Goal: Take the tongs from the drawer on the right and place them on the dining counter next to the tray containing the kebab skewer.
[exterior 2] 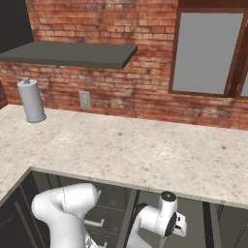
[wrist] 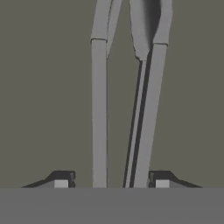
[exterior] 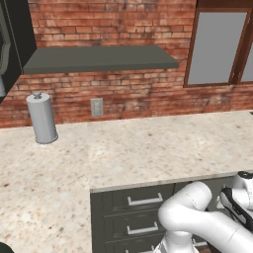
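The tongs (wrist: 99, 109) lie flat on the drawer's olive-grey floor (wrist: 43, 109), two slim grey metal arms running away from the hand and spreading slightly. My gripper (wrist: 112, 181) hangs straight over them with one arm of the tongs just inside each fingertip. The right fingertip (wrist: 162, 180) is almost against the right arm, while a narrow gap separates the left fingertip (wrist: 61, 180) from the left arm. In the base views my arm (exterior 2: 160, 220) bends down below the worktop's front edge. The dining counter, the tray and the kebab skewer are out of view.
A beige speckled worktop (exterior: 148, 148) runs along the brick wall, with a grey paper-towel roll (exterior: 42, 118) at its left. Closed dark drawers with silver bar handles (exterior: 145, 200) sit under its edge. A dark shelf (exterior: 99, 58) hangs above.
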